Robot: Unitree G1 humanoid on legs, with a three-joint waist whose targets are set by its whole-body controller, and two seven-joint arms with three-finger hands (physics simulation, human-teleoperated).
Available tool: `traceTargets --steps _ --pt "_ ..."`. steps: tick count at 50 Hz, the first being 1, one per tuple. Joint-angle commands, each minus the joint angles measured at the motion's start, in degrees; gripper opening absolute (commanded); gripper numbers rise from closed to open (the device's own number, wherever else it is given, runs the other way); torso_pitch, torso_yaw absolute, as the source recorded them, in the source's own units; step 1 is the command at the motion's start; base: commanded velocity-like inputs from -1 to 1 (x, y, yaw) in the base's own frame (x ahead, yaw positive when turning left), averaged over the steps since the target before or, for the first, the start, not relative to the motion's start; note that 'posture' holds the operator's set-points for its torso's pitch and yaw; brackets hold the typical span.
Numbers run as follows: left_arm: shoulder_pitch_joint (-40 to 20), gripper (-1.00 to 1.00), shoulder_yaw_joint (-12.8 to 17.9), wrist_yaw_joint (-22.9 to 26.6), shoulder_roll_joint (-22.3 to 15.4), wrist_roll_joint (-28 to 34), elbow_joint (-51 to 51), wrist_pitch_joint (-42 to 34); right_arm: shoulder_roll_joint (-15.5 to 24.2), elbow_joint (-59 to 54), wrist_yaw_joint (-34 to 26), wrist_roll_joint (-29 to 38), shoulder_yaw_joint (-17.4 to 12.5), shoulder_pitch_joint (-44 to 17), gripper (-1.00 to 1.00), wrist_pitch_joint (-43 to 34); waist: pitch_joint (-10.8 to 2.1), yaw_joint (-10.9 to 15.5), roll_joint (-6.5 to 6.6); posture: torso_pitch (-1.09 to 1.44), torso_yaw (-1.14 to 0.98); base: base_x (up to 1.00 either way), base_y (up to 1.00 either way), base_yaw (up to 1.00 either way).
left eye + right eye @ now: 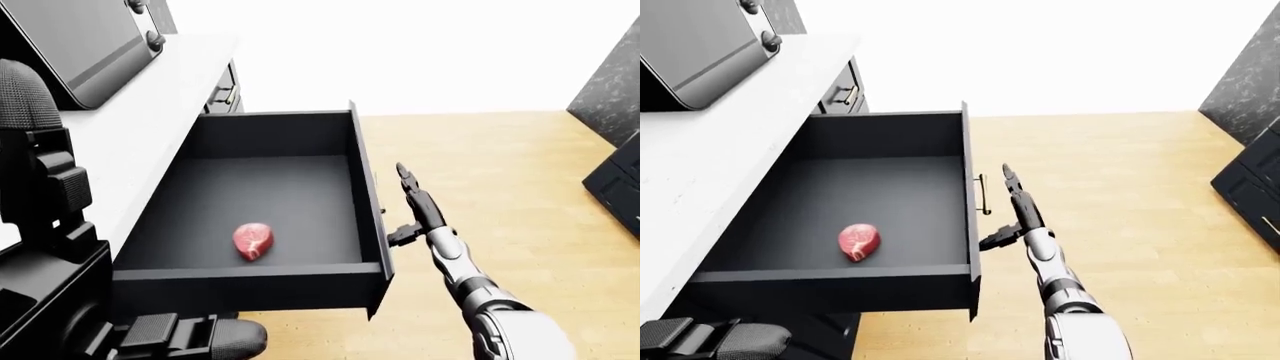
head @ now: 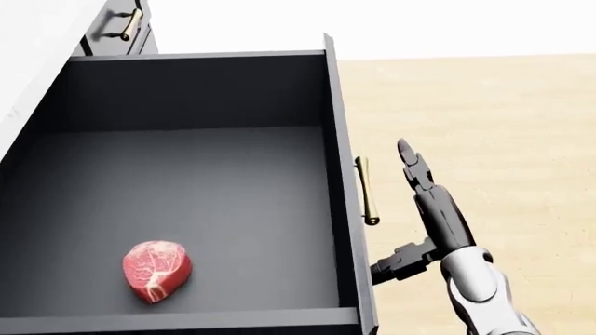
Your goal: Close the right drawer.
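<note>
The right drawer (image 2: 186,202) stands fully open, a raw steak (image 2: 156,270) inside. Your right hand (image 2: 424,209) hovers just right of the brass handle (image 2: 365,190), fingers extended, grasping nothing, positioned to push the front panel left.

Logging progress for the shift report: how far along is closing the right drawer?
Done: right hand is beside the drawer front, fingers open and extended near the brass handle. In hand: lining up a push; contact isn't clear. Left: the whole closing; the drawer is fully pulled out, with the raw steak inside.
</note>
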State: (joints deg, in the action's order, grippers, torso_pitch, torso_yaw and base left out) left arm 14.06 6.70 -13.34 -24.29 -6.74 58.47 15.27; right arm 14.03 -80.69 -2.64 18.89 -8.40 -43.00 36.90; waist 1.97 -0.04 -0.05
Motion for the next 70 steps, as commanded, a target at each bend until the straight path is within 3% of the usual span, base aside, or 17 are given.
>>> traceTargets --steps 1,26,43,62,67,70 --pt "-0.5 1.0 0.8 -0.9 -1.1 -0.5 1.5 0.7 -0.7 3.3 -0.3 -1.1 -0.3 -3.3 1.0 3.5 -1.45 0.4 -0.02 0.0 0.0 0.0 0.0 0.0" --pt "-0.8 1.0 1.1 -5.4 -6.3 -2.1 1.5 0.3 -3.0 3.3 -1.6 0.7 0.5 -5.7 1.0 2.8 -1.64 0.3 0.57 0.0 0.0 0.0 0.0 0.0" --pt "-0.5 1.0 0.9 -3.5 -4.1 -1.4 1.5 0.5 -4.4 3.3 -2.9 1.1 0.9 -6.9 1.0 2.4 -1.54 0.3 0.57 0.0 0.0 0.0 0.0 0.0" --pt "-0.4 1.0 1.2 -4.0 -4.7 -1.9 1.5 0.6 -6.1 3.4 -4.0 2.1 1.7 -7.8 1.0 2.3 -1.53 0.3 0.66 0.0 0.0 0.0 0.0 0.0" --pt "-0.2 1.0 1.1 -4.1 -4.8 -1.9 1.5 0.8 -6.2 3.4 -5.0 1.9 1.7 -7.8 1.0 2.3 -1.53 0.3 0.67 0.0 0.0 0.0 0.0 0.0" --pt "-0.1 1.0 1.1 -4.1 -4.8 -1.8 1.5 1.0 -6.7 3.6 -8.6 0.5 1.3 -7.5 1.0 3.1 -1.55 0.3 0.66 0.0 0.0 0.0 0.0 0.0"
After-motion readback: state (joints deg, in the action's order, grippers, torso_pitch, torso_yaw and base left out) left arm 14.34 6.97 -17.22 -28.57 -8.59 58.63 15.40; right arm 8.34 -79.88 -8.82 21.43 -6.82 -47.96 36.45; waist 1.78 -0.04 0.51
